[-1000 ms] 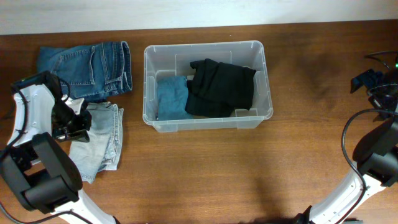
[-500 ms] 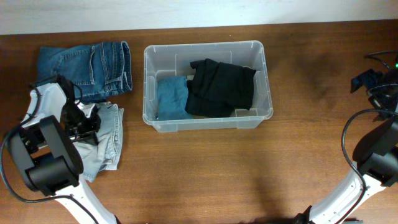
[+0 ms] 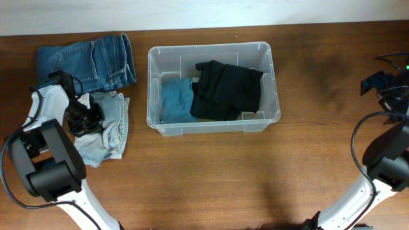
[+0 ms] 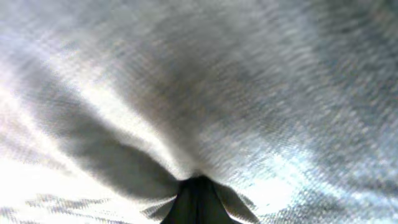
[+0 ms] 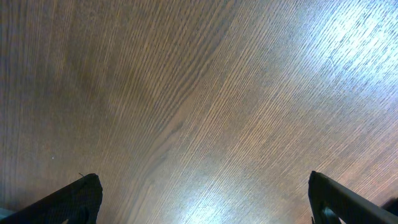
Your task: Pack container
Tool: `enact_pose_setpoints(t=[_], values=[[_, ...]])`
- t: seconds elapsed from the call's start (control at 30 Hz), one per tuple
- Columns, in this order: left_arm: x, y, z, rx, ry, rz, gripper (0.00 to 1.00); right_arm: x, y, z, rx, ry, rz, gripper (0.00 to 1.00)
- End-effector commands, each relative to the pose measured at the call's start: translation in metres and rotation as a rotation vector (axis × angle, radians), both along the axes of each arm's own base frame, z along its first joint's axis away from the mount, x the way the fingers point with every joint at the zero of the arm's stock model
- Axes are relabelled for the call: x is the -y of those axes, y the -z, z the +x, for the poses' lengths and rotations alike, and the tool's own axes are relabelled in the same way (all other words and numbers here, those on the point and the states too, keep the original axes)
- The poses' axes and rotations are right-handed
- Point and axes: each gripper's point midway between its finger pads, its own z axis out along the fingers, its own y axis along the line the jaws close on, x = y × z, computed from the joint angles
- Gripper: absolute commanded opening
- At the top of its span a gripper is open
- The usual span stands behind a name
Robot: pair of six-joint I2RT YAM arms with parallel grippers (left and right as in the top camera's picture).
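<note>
Container (image 3: 211,126): holds black garment (image 3: 227,89) and blue garment (image 3: 176,99). Left gripper (image 3: 86,118) clamped on pale jeans (image 3: 110,124), left of it. Right gripper (image 5: 205,199) spread wide, empty, above table (image 5: 186,93).

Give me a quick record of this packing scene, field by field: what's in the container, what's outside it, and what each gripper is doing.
container: clear bin, mid-table, no lid on
inside: black garment on the right, blue garment on the left
outside, to its left: dark jeans; light jeans in front of them
left gripper: shut on light jeans
right gripper: open, holding nothing, over bare table
</note>
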Motion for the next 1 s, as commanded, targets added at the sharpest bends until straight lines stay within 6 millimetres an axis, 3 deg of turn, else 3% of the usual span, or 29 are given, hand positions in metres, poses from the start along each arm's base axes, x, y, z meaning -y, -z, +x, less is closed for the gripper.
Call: enact_pose_setpoints(t=[0.0,0.17,0.43,0.53,0.63,0.7,0.8,0.83,0.97], values=[[0.006,0.014,0.026,0.053,-0.181,-0.038,0.01,0.002,-0.007,-0.003,0.005,0.011,-0.021,0.98],[0.009,0.009,0.050,0.147,-0.222,-0.088,0.01,0.002,-0.007,-0.003,0.005,0.011,-0.021,0.98],[0.003,-0.005,0.064,0.219,-0.076,-0.052,0.01,0.002,-0.007,-0.003,0.005,0.011,-0.021,0.98],[-0.008,-0.017,0.068,0.228,-0.058,-0.006,0.07,0.002,-0.007,-0.003,0.005,0.011,-0.021,0.98],[-0.032,-0.031,0.070,0.238,-0.090,0.051,0.24,0.002,-0.007,-0.003,0.005,0.010,-0.021,0.98],[-0.043,-0.038,0.072,0.253,-0.099,0.059,0.51,0.002,-0.007,-0.002,0.005,0.010,-0.022,0.98],[-0.061,-0.043,0.066,0.258,-0.077,0.072,0.75,0.002,-0.007,-0.002,0.005,0.010,-0.022,0.98],[-0.065,-0.042,0.062,0.253,-0.067,0.073,0.79,0.002,-0.007,-0.003,0.005,0.010,-0.021,0.98],[-0.076,-0.037,0.047,0.239,0.000,0.039,0.79,0.002,-0.007,-0.003,0.005,0.011,-0.021,0.98]])
